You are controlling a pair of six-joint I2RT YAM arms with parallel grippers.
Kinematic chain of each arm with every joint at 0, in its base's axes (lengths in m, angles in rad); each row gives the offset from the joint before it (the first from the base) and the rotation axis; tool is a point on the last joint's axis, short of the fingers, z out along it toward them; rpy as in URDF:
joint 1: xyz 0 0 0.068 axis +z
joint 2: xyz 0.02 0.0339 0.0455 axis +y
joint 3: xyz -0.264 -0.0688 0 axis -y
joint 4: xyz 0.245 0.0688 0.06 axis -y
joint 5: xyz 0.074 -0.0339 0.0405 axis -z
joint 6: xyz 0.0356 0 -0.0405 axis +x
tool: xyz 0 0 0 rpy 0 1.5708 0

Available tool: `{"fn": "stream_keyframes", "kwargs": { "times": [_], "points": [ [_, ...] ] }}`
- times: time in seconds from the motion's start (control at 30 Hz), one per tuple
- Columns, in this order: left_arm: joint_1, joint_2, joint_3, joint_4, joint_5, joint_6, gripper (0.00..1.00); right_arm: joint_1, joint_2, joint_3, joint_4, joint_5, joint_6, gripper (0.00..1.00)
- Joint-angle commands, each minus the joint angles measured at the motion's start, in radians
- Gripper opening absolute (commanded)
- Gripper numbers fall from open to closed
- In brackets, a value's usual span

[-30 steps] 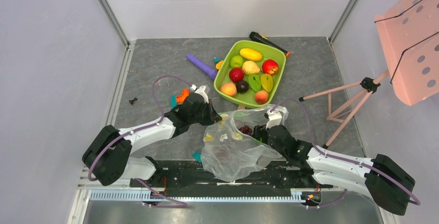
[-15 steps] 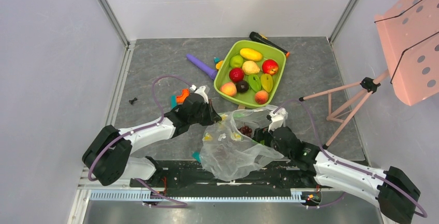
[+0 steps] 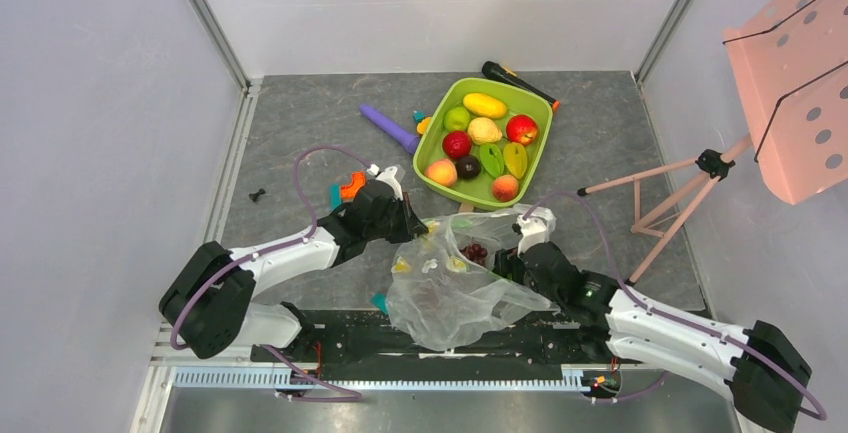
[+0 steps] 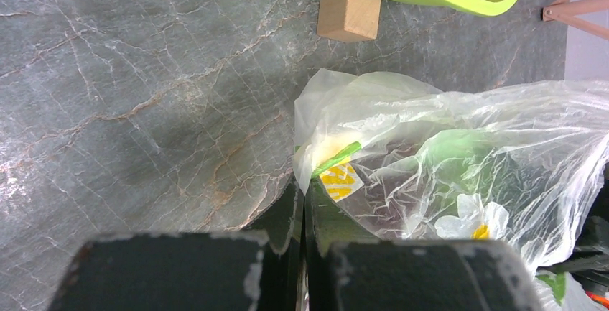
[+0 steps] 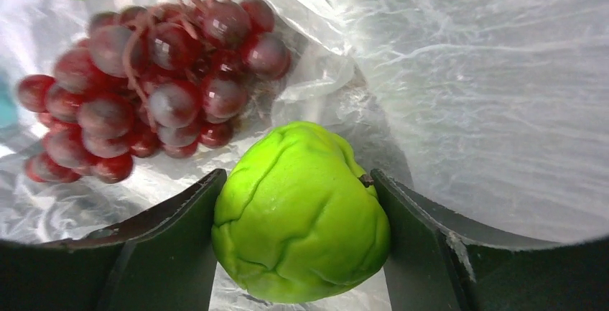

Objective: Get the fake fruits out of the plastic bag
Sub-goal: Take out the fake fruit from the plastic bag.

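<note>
The transparent plastic bag [image 3: 452,283] lies near the front between both arms; it also shows in the left wrist view [image 4: 459,146]. My left gripper [image 3: 412,223] is shut on the bag's left edge, its fingertips [image 4: 291,210] pinching the film. My right gripper [image 3: 503,261] is inside the bag's right side, shut on a wrinkled green fruit [image 5: 301,214]. A dark purple grape bunch [image 5: 143,81] lies in the bag just beyond it and shows from above [image 3: 474,251]. Several fruits sit in the green tray [image 3: 438,114].
A wooden block [image 4: 350,11] lies by the tray's near edge. A purple stick [image 3: 389,127] and small orange and teal blocks [image 3: 346,189] lie left of the tray. A pink stand [image 3: 690,178] is at the right. A dark tool [image 3: 515,81] lies behind the tray.
My right arm has shifted a little toward the front in the bag over the last second. The left gripper keeps its hold on the bag's edge.
</note>
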State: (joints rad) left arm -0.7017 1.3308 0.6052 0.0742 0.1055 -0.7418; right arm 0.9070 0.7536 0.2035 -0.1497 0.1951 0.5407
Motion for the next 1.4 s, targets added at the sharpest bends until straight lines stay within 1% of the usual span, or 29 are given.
{"fn": "stream_keyframes", "kwargs": {
  "times": [0.0,0.2,0.3,0.4,0.67,0.83,0.97,1.1,1.17,1.23,1.37],
  "points": [
    [0.005,0.0,-0.001,-0.007,-0.023,0.053,0.02,0.0,-0.08,0.123,-0.059,-0.026,-0.004,0.56],
    [0.005,0.003,0.008,-0.007,-0.024,0.055,0.02,0.0,-0.148,0.27,-0.089,-0.15,-0.031,0.56],
    [0.005,0.011,0.013,-0.007,-0.03,0.059,0.02,0.0,-0.167,0.317,-0.122,-0.191,-0.037,0.57],
    [0.005,0.015,0.015,-0.007,-0.031,0.061,0.02,0.0,-0.204,0.349,-0.147,-0.192,-0.033,0.57],
    [0.007,0.006,0.001,-0.01,-0.061,0.067,0.02,0.0,-0.332,0.419,-0.219,-0.082,-0.021,0.61],
    [0.005,0.002,0.003,-0.017,-0.061,0.076,0.02,0.0,-0.357,0.464,-0.217,-0.065,-0.024,0.64],
    [0.005,-0.013,0.007,-0.038,-0.056,0.093,0.02,0.0,-0.262,0.539,-0.197,-0.075,-0.061,0.63],
    [0.002,-0.021,0.016,-0.052,-0.028,0.119,0.02,0.0,-0.083,0.655,-0.146,-0.121,-0.127,0.63],
    [-0.014,-0.022,0.026,-0.063,-0.019,0.132,0.02,0.001,0.035,0.73,-0.133,-0.128,-0.164,0.63],
    [-0.036,-0.029,0.027,-0.068,-0.022,0.142,0.02,0.0,0.136,0.802,-0.127,-0.105,-0.194,0.63],
    [-0.056,-0.053,0.007,-0.054,-0.019,0.156,0.02,-0.016,0.322,0.952,-0.163,0.021,-0.243,0.64]
  ]
}}
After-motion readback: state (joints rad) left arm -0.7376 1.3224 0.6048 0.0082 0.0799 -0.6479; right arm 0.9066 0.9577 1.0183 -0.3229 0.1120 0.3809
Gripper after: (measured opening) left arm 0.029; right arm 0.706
